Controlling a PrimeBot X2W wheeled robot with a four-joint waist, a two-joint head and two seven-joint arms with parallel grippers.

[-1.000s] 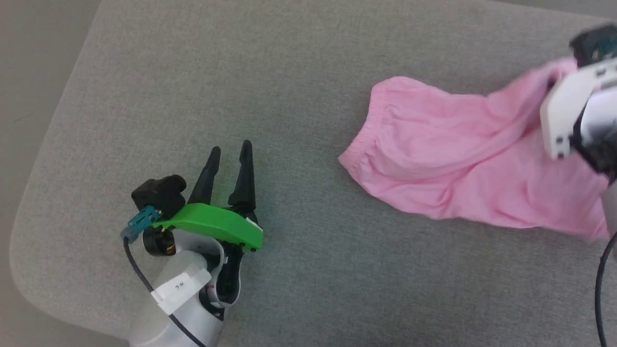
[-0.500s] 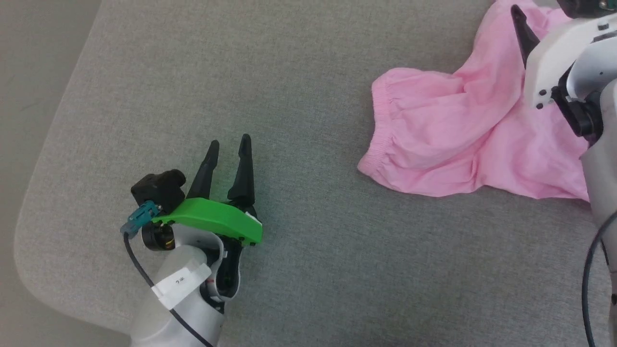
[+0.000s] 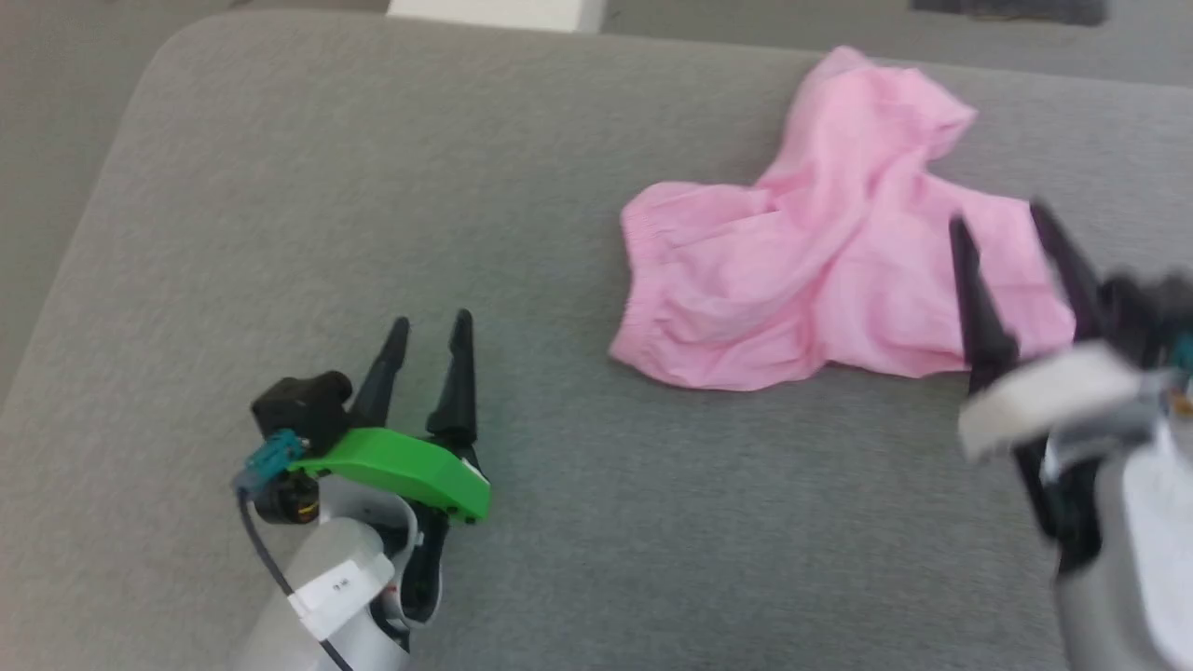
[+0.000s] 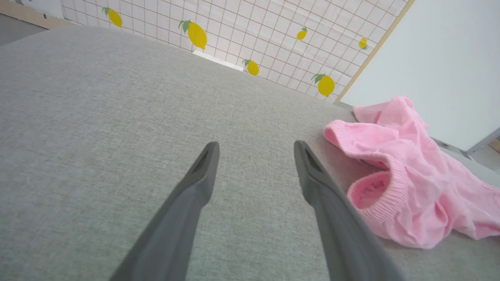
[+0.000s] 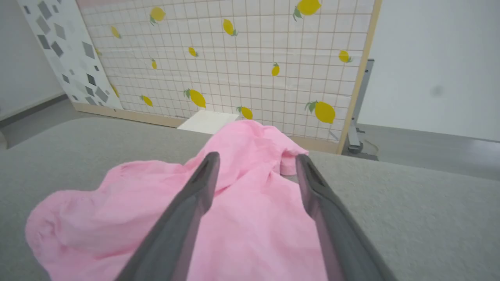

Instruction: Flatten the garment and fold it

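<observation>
The garment [image 3: 820, 280] lies bunched and unfolded at the far right of the grey surface [image 3: 559, 522], so flattening and folding are not yet done; the right gripper [image 3: 997, 216] hovers spread and empty over its near edge, and the left gripper [image 3: 431, 319], equally wide and empty, sits well apart at the near left.

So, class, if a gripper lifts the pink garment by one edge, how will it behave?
Probably floppy: the garment lies in soft folds, so it should drape. Likely light: the cloth looks thin. Pushed, it may bunch on the textured grey surface.
</observation>
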